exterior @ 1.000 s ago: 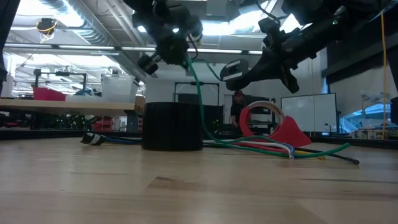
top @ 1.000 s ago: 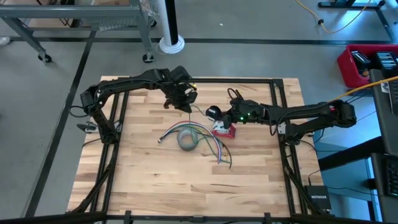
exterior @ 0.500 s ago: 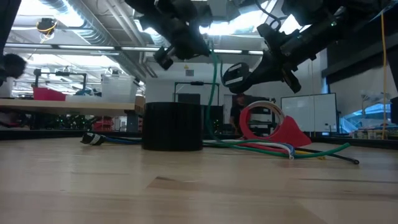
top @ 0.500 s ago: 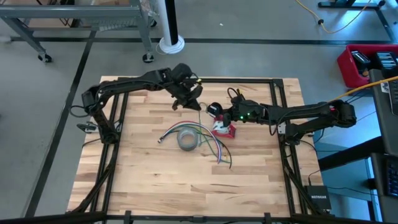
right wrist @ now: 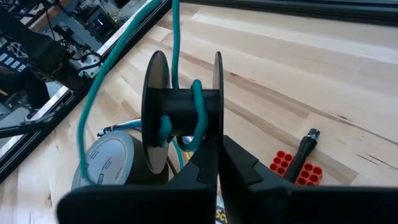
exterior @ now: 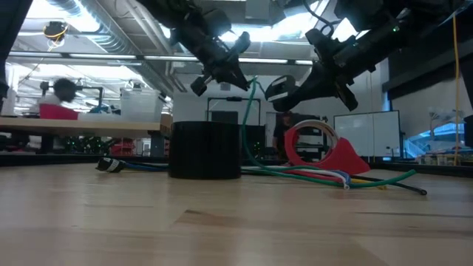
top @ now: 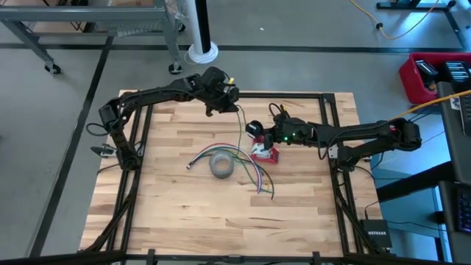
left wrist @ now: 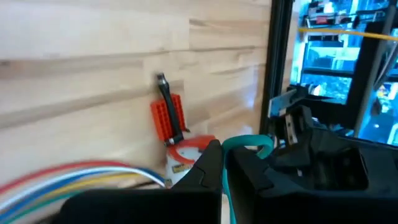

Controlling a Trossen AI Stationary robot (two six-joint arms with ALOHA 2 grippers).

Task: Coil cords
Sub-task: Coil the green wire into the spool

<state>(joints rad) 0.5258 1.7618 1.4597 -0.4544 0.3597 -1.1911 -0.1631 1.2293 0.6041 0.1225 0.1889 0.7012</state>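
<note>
Green cord (exterior: 247, 122) pinched in left gripper (top: 229, 96), wound on right gripper's (top: 254, 131) spool (right wrist: 181, 112)

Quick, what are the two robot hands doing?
Left gripper: shut on the green cord.
Right gripper: shut on the black spool.

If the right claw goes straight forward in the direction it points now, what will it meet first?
Most likely the black spool it already holds, wrapped by the green cord. Past that, the right claw points toward the grey tape roll, though depth is unclear.
</note>
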